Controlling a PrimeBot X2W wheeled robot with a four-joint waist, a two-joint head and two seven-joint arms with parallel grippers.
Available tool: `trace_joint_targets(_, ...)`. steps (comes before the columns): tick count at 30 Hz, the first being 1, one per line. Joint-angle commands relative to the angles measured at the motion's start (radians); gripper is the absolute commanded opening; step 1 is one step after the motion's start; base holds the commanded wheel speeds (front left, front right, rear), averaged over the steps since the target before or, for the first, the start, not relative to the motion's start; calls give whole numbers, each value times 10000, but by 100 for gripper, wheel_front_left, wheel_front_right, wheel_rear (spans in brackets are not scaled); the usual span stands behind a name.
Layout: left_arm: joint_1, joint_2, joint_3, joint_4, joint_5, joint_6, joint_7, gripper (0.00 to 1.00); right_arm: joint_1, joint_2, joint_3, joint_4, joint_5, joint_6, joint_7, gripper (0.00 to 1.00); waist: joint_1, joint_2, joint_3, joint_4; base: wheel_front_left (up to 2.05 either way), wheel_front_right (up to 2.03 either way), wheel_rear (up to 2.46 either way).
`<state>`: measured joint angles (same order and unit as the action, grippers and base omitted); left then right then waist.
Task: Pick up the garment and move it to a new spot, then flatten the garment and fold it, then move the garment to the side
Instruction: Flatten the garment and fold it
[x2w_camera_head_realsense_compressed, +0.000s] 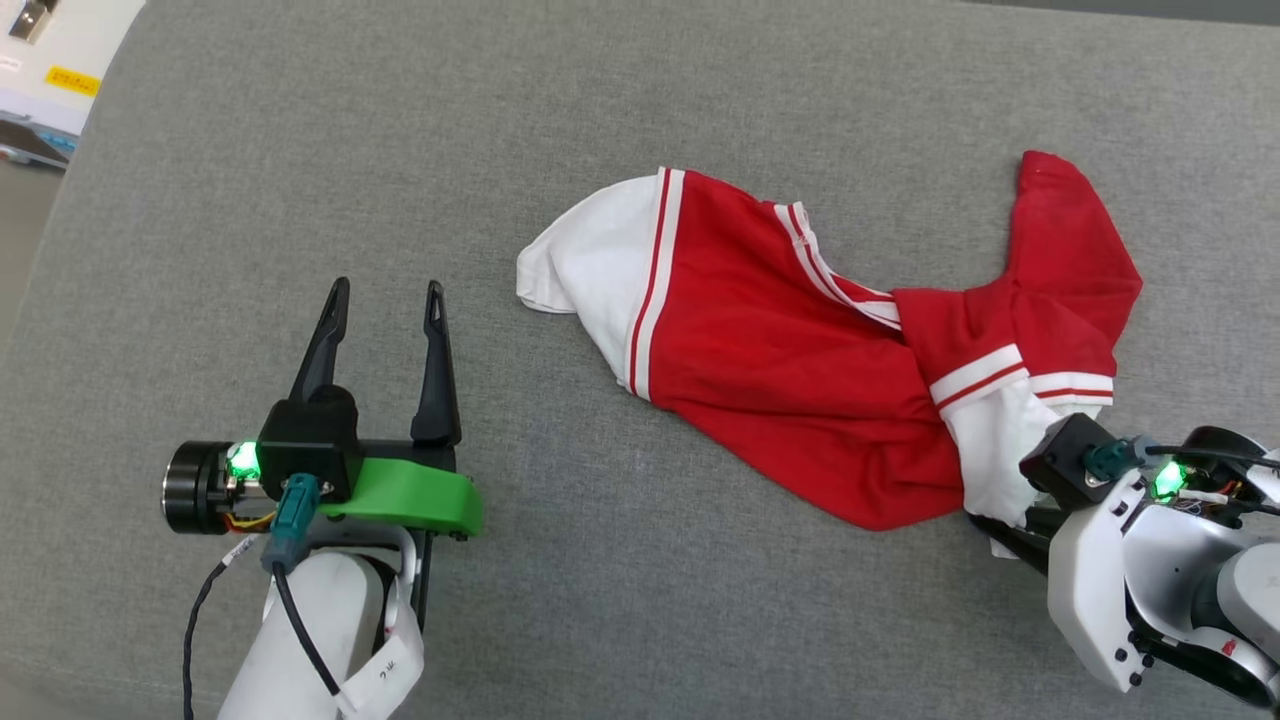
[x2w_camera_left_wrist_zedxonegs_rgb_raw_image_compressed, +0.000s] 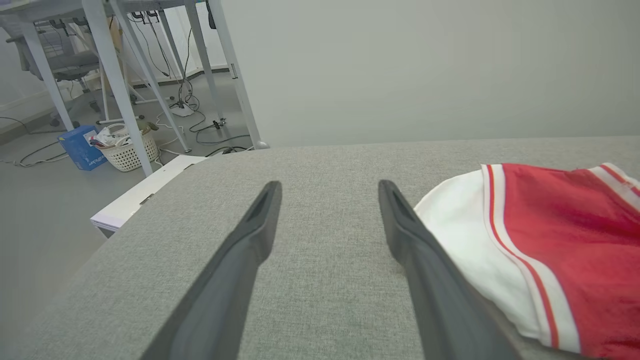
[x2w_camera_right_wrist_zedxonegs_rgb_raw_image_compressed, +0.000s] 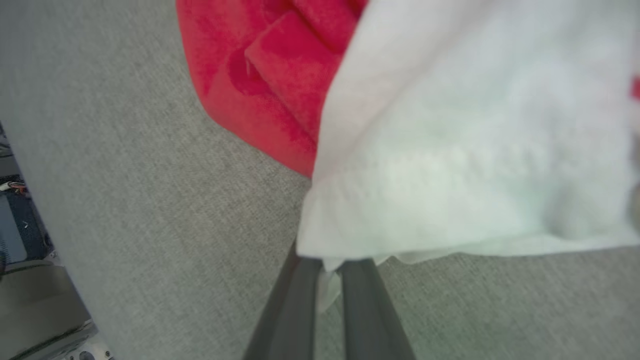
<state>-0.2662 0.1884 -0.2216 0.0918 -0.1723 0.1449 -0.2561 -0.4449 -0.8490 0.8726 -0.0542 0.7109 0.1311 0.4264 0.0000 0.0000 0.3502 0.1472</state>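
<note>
Right gripper (x2w_camera_head_realsense_compressed: 1003, 528) sits at the near right of the grey padded table (x2w_camera_head_realsense_compressed: 300, 150), its two dark fingers (x2w_camera_right_wrist_zedxonegs_rgb_raw_image_compressed: 357, 300) pressed together on the hem of a white sleeve (x2w_camera_head_realsense_compressed: 995, 455). In the right wrist view, the gripper (x2w_camera_right_wrist_zedxonegs_rgb_raw_image_compressed: 330, 261) pinches that edge (x2w_camera_right_wrist_zedxonegs_rgb_raw_image_compressed: 450, 150), and a small fold of white cloth pokes out between the fingers just below the hem.

The left gripper (x2w_camera_head_realsense_compressed: 388, 300) is at the near left, well apart from the right one. Its fingers are spread wide with nothing between them, and they point toward the far side. In the left wrist view, the gripper (x2w_camera_left_wrist_zedxonegs_rgb_raw_image_compressed: 330, 185) hovers low over the bare table (x2w_camera_left_wrist_zedxonegs_rgb_raw_image_compressed: 325, 160), with its right finger (x2w_camera_left_wrist_zedxonegs_rgb_raw_image_compressed: 425, 260) just beside the shirt.

The shirt (x2w_camera_head_realsense_compressed: 780, 370) lies crumpled and twisted across the middle and right of the table. Its other white sleeve (x2w_camera_head_realsense_compressed: 590, 270), edged with red and white stripes, forms the left end. The red body runs rightward from there, and a red flap (x2w_camera_head_realsense_compressed: 1070, 250) reaches toward the far right. The left wrist view shows that left end (x2w_camera_left_wrist_zedxonegs_rgb_raw_image_compressed: 560, 235) lying on the table.

Beyond the far left edge, on the floor, are white table legs (x2w_camera_left_wrist_zedxonegs_rgb_raw_image_compressed: 115, 75), a white basket (x2w_camera_left_wrist_zedxonegs_rgb_raw_image_compressed: 127, 150) and a blue box (x2w_camera_left_wrist_zedxonegs_rgb_raw_image_compressed: 80, 147).
</note>
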Motion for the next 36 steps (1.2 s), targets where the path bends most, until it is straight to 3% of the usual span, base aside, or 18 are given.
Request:
trace_joint_targets(1, 80, -65, 91, 43, 100, -65, -57, 100, 150, 106, 26, 50, 126, -4, -83, 0, 0, 0, -291, -200, 0, 0, 0)
trace_joint_targets(8, 496, -156, 452, 77, 334, -309, -57, 100, 850, 36, -1830, -1405, 916, -4, -764, 0, 0, 0, -895, -633, 0, 0, 0)
trace_joint_targets(12, 585, -225, 648, 8, 470, -449, -57, 100, 1227, 272, -3776, -2430, 1255, -4, -882, 0, 0, 0, -939, -885, 0, 0, 0)
trace_joint_targets(17, 447, -361, 713, -69, 604, -591, -57, 100, 881, 697, -5596, -2292, 1241, -4, -979, 0, 0, 0, -606, -966, 0, 0, 0)
trace_joint_targets(24, -44, -605, 757, -178, 782, -784, -57, 100, -332, 1144, -7364, -77, 1059, -4, -867, 0, 0, 0, 135, -764, 0, 0, 0)
trace_joint_targets(36, -521, -1007, 854, -118, 915, -962, -57, 100, -1418, 1891, -9332, 5837, -724, -4, -898, 0, 0, 0, 944, -308, 0, 0, 0)
